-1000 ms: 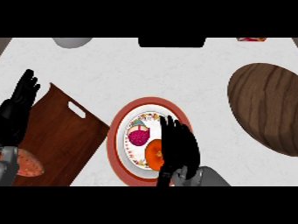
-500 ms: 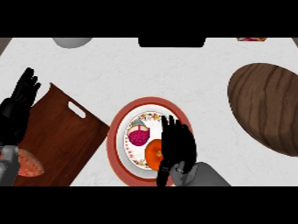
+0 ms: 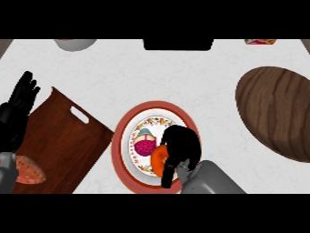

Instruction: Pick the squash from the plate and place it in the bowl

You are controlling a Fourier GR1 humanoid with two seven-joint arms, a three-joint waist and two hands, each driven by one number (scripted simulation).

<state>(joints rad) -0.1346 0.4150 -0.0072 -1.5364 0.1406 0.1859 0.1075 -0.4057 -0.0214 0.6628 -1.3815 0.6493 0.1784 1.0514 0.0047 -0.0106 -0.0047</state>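
Observation:
An orange squash (image 3: 158, 158) lies on the lower part of a patterned plate with a red rim (image 3: 126, 132), beside a purple-pink item left of the plate's centre. My right hand (image 3: 182, 146) sits on the squash's right side, fingers curled over it and thumb down along its lower edge, hiding much of it. The squash still touches the plate. The bowl (image 3: 281, 111), a large dark wooden oval, stands to the right of the plate. My left hand (image 3: 12, 117) rests open at the left edge, fingers up.
A brown cutting board (image 3: 57, 136) lies left of the plate, with an orange-pink vegetable (image 3: 30, 169) on its lower corner. At the back edge are a grey dish (image 3: 75, 43), a black object (image 3: 177, 44) and a small red item (image 3: 260, 42).
My right hand's fingers have curled down from straight onto the squash, and the wrist has shifted slightly away from the near edge. The left hand has not moved.

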